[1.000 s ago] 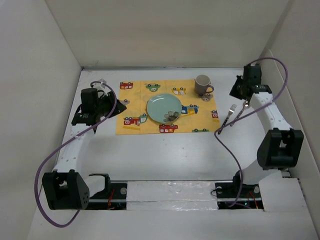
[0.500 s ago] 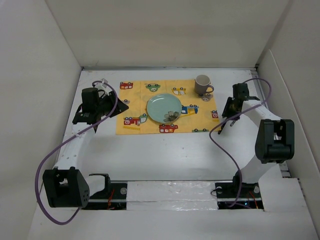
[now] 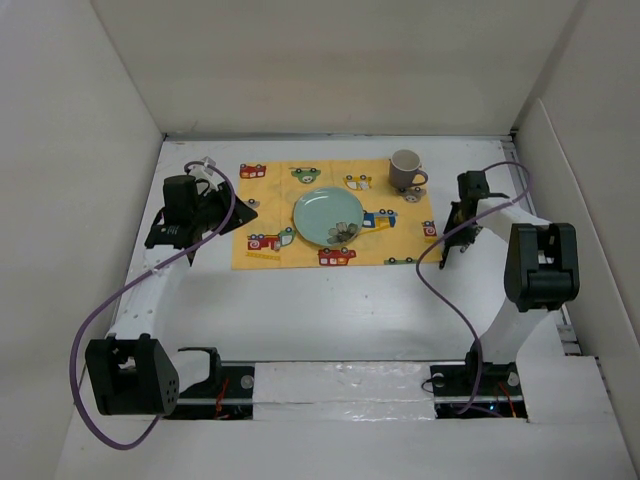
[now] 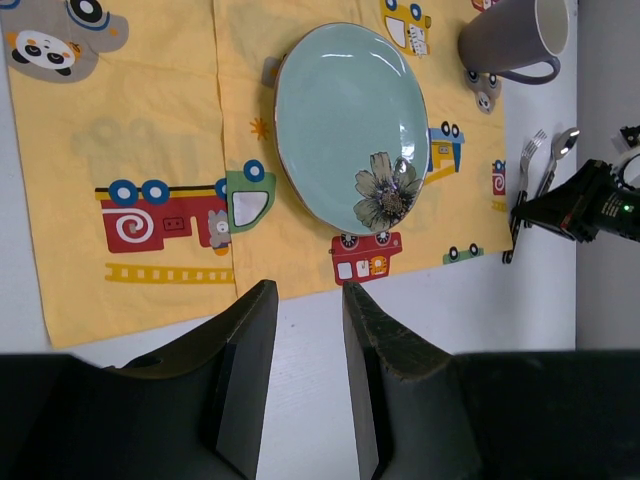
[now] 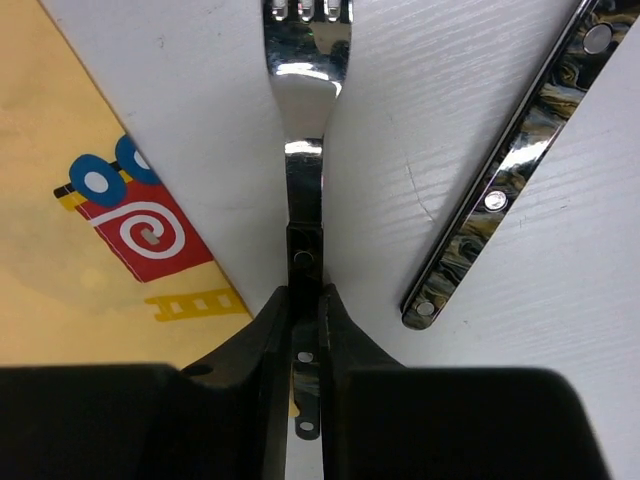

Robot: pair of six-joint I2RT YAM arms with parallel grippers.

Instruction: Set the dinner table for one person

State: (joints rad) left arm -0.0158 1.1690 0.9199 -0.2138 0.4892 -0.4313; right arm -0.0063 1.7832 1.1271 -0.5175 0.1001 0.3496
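Observation:
The white dinner table [image 3: 350, 300] carries a yellow car-print cloth [image 3: 265, 205] with a pale green flowered plate [image 3: 328, 215] and a grey mug [image 3: 405, 168] on it. My right gripper [image 5: 305, 295] is down at the cloth's right edge, shut on the dark handle of a fork [image 5: 305, 40] that points away. A spoon's marbled handle [image 5: 510, 170] lies just to its right. In the left wrist view the fork [image 4: 528, 152] and spoon [image 4: 562, 145] lie side by side. My left gripper [image 4: 305, 295] is open and empty, left of the cloth [image 4: 150, 130].
White walls enclose the table on the left, back and right. The right arm's purple cable [image 3: 440, 285] loops over the table near the cloth's front right corner. The left arm's cable [image 3: 100, 320] hangs along the left side.
My right gripper has swung from the far right corner down and left onto the fork and closed on its handle. The left arm has not moved.

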